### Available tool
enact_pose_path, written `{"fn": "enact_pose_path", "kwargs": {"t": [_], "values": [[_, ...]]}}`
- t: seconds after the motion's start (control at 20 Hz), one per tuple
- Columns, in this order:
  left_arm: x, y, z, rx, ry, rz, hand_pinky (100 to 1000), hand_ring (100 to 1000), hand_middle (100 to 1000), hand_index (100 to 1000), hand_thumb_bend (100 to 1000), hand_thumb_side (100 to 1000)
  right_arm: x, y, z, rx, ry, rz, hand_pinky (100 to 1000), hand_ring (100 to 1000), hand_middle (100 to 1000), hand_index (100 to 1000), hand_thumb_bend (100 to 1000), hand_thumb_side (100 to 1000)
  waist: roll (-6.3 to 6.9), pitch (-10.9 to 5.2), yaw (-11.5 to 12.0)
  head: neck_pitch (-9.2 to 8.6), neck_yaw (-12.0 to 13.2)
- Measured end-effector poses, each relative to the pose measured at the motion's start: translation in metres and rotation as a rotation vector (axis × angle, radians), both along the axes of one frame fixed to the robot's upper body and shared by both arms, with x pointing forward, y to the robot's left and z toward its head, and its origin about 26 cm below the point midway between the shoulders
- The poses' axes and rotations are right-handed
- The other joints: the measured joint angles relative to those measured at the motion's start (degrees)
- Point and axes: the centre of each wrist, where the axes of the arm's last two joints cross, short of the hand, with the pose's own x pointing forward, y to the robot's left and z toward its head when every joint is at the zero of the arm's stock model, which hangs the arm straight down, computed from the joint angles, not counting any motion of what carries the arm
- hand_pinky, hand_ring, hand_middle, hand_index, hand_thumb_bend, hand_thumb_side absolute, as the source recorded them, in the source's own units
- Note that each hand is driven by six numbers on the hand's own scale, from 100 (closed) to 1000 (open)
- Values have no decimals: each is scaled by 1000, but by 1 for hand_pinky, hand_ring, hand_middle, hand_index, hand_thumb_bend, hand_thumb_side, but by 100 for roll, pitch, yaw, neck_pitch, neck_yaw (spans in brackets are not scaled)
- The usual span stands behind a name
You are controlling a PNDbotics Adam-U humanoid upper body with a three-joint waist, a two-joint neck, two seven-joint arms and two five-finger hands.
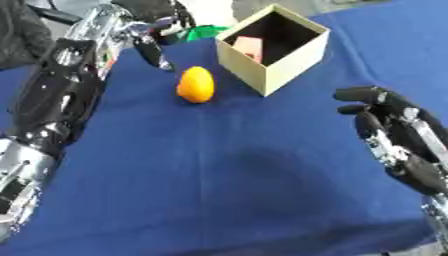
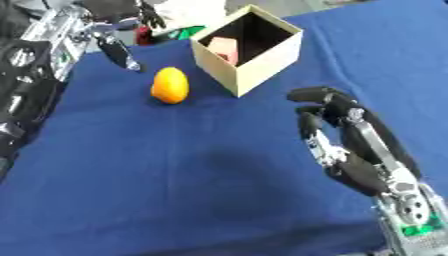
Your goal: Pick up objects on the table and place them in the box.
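Note:
An orange egg-shaped object (image 1: pixel 196 85) lies on the blue tablecloth (image 1: pixel 236 170), just left of an open tan cardboard box (image 1: pixel 289 62). Inside the box a pink-red item (image 1: pixel 251 47) leans against the near wall. My left hand (image 1: pixel 156 50) hovers at the far left edge, above and left of the orange object, with one finger pointing down and nothing held. A green object (image 1: pixel 206 31) and something red (image 2: pixel 143 36) show behind that hand, partly hidden. My right hand (image 2: pixel 337 130) hovers open at the right, fingers up and slightly bent, empty.
The box stands askew at the far middle of the table. My left arm (image 1: pixel 52 100) runs along the table's left edge. Dark fabric (image 1: pixel 22 30) fills the far left corner.

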Motion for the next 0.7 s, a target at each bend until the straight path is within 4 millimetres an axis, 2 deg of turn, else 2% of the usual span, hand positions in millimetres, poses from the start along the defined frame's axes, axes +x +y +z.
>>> {"fn": "enact_pose_path", "kwargs": {"t": [0.25,0.55,0.65,0.7], "values": [[3,-7,-20,-19,61,-3,792,721,681,847,608,204,0,1,0,5,-1,1,801,900,763,803,100,675,-18,47,-36,0,12],[5,-18,-39,-54,94,-7,776,697,649,829,557,195,1,2,2,6,-8,5,802,900,763,803,100,677,-16,93,-81,-3,20],[6,-20,-42,-77,81,-4,764,678,623,808,494,175,1,2,3,6,-9,6,802,900,763,803,100,679,-14,112,-110,-5,20],[6,-21,-44,-90,72,-2,759,667,613,796,428,156,1,2,3,6,-9,6,802,900,763,803,100,679,-12,115,-120,-6,20]]}}
